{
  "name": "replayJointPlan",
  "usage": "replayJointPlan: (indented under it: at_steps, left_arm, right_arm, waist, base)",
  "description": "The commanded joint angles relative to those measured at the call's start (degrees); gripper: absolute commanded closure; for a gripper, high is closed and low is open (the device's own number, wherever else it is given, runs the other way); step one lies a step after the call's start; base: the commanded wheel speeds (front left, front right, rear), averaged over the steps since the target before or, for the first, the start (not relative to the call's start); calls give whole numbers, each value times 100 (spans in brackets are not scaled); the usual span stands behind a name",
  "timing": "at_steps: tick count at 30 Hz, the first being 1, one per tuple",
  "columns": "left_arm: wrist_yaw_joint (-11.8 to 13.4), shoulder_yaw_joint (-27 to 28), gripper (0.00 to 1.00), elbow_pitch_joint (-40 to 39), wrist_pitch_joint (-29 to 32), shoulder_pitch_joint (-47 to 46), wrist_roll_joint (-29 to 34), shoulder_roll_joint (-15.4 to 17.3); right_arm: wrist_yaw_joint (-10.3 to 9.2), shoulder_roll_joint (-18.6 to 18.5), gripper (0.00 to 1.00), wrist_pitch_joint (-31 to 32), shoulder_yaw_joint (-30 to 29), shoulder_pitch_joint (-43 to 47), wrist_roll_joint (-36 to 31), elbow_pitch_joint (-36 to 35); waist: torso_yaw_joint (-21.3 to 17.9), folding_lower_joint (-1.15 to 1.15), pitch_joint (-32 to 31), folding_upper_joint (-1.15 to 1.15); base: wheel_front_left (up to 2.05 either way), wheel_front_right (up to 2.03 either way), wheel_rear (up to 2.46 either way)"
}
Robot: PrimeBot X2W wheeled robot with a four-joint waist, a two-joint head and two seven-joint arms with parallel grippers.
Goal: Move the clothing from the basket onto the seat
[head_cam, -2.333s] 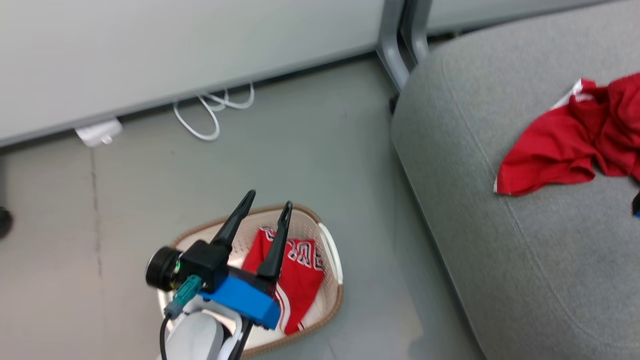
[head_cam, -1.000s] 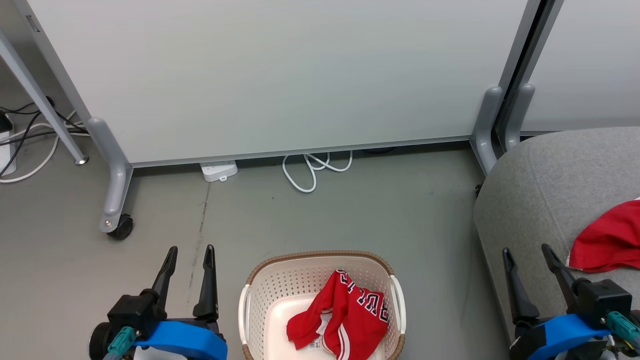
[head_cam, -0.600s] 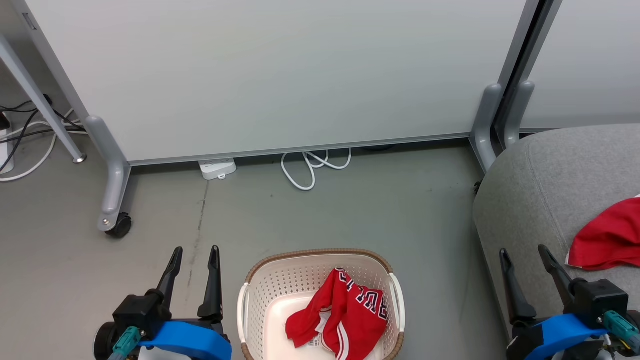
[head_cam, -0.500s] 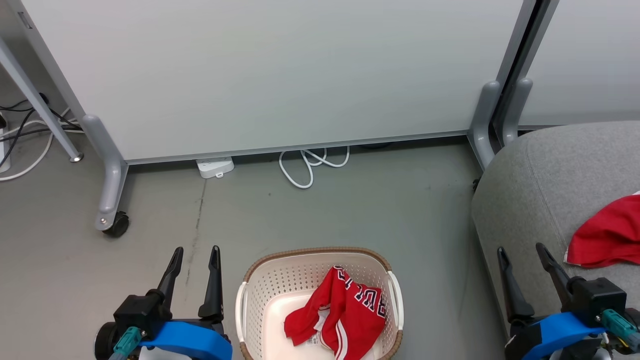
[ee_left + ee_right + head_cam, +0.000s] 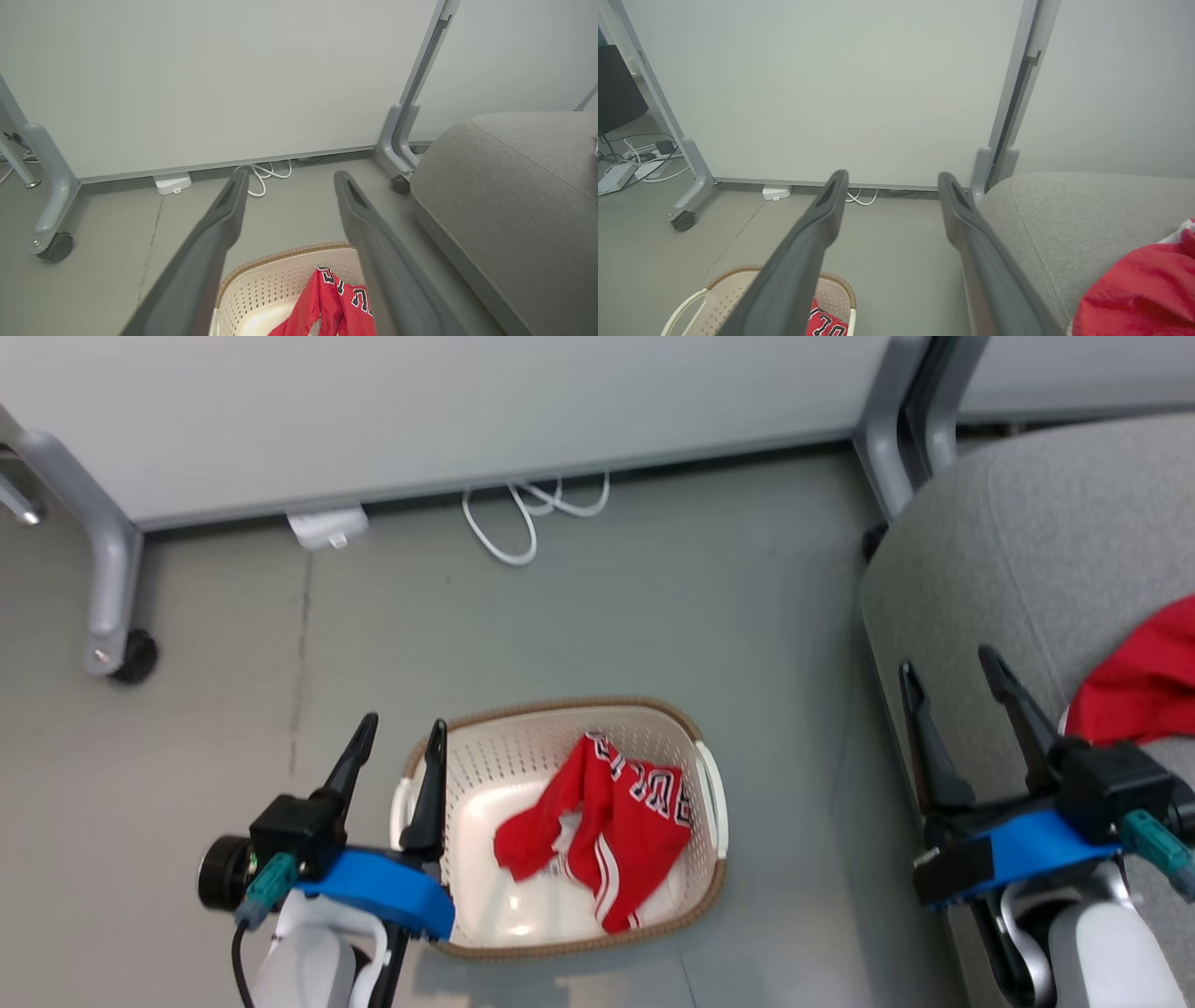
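Note:
The cream basket (image 5: 560,705) with a brown rim stands on the floor, and a red jersey (image 5: 607,812) with black lettering lies crumpled inside it. My left gripper (image 5: 403,721) hovers open and empty over the basket's left rim. In the left wrist view the left gripper (image 5: 292,173) points past the basket (image 5: 280,280) and jersey (image 5: 336,303). My right gripper (image 5: 945,659) is open and empty above the left edge of the grey seat (image 5: 1008,523). A second red garment (image 5: 1134,686) lies on the seat, to the right of that gripper. The right wrist view shows the right gripper (image 5: 893,174), the seat (image 5: 1041,210) and the red garment (image 5: 1139,289).
A pale partition panel runs along the back on grey legs, one with a caster wheel (image 5: 131,658). A white power strip (image 5: 327,527) and a looped white cable (image 5: 513,518) lie at its foot. Two more grey legs (image 5: 887,439) stand by the seat's corner.
The head camera has tilted down, so the whole picture shifted up. My left gripper now overlaps the basket's left rim instead of standing apart from it. Both grippers stay open.

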Motion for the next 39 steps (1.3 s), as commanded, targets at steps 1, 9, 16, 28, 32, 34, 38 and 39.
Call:
replayJointPlan:
  at_steps: [1, 9, 16, 28, 32, 34, 38, 39]
  left_arm:
    - [-13, -104, 0, 87, -18, -260, -32, 66]
    - [-12, -497, 0, 825, -18, -1252, 3, 455]
    - [-11, -677, 0, 1750, 36, -2222, 143, 697]
    - [-9, -854, 0, 2925, 441, -3180, 183, 1015]
    - [14, -816, 0, 3201, 449, -3318, 117, 1084]
    - [68, -800, 0, 3318, 489, -3377, 98, 1129]
    - [229, -743, 0, 3542, 593, -3504, 67, 1202]
    - [273, -727, 0, 3591, 621, -3540, 56, 1217]
  right_arm:
    - [1, 6, 0, -50, 67, -216, -2, -57]
    - [1, 8, 0, -338, 375, -1153, 303, 43]
    - [1, 10, 0, -637, 665, -1736, 555, 107]
    - [1, 9, 0, -1054, 1224, -2300, 1028, 240]
    - [1, 9, 0, -1130, 1410, -2384, 1147, 363]
    - [1, 8, 0, -1167, 1477, -2397, 1195, 382]
    - [1, 9, 0, -1212, 1570, -2457, 1258, 397]
    - [1, 9, 0, -1216, 1590, -2466, 1266, 396]
  waist:
    - [-296, -1, 691, 0]
    - [-923, -1, 1898, 0]
    - [-1405, -1, 2805, 0]
    - [-1978, -1, 3702, 0]
    - [-2116, -1, 3837, 0]
    - [-2179, -1, 3900, 0]
    - [-2292, -1, 3999, 0]
    - [-2315, -1, 4024, 0]
  base:
    - [0, 0, 0]
    - [0, 0, 0]
    - [0, 0, 0]
    - [0, 0, 0]
    - [0, 0, 0]
    - [0, 0, 0]
    - [0, 0, 0]
    - [0, 0, 0]
